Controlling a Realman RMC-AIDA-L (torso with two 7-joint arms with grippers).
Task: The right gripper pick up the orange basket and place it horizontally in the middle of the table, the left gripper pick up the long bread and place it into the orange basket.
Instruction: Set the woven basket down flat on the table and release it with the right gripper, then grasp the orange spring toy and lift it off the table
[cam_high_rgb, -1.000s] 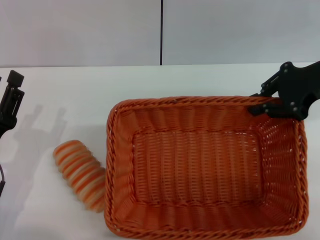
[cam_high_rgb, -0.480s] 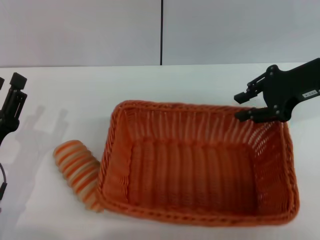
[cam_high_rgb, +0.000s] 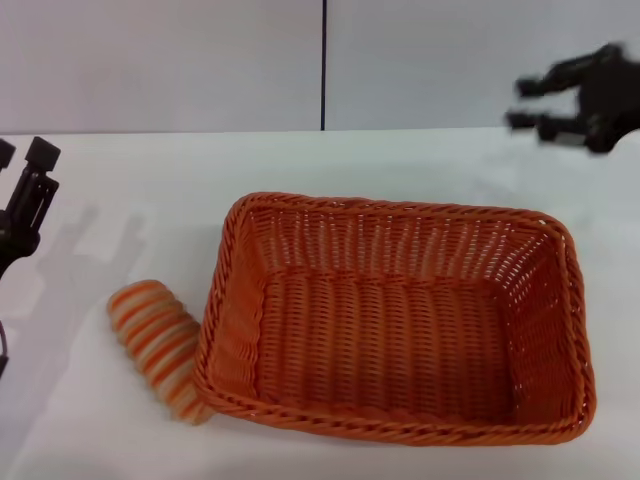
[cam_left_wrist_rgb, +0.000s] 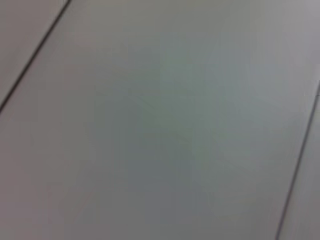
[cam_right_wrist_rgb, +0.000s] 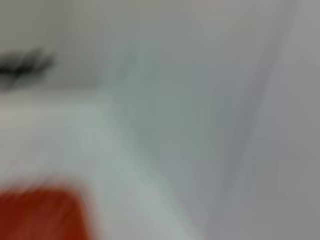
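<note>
The orange basket (cam_high_rgb: 395, 320) lies lengthwise across the middle of the white table (cam_high_rgb: 150, 180), empty inside. An orange blur in the right wrist view is a corner of the basket (cam_right_wrist_rgb: 42, 212). The long bread (cam_high_rgb: 160, 345), tan with orange stripes, rests on the table against the basket's left end. High at the far right, my right gripper (cam_high_rgb: 527, 105) is lifted well clear of the basket, open and holding nothing. My left gripper (cam_high_rgb: 25, 155) hovers open at the far left edge, behind and left of the bread.
A light grey wall (cam_high_rgb: 200, 60) with a dark vertical seam (cam_high_rgb: 324, 65) stands behind the table. The left wrist view shows only the grey wall (cam_left_wrist_rgb: 160, 120).
My right gripper has let go of the basket's far right rim and risen up and away. The basket has shifted left and settled flat, now touching the bread. The left arm barely moved.
</note>
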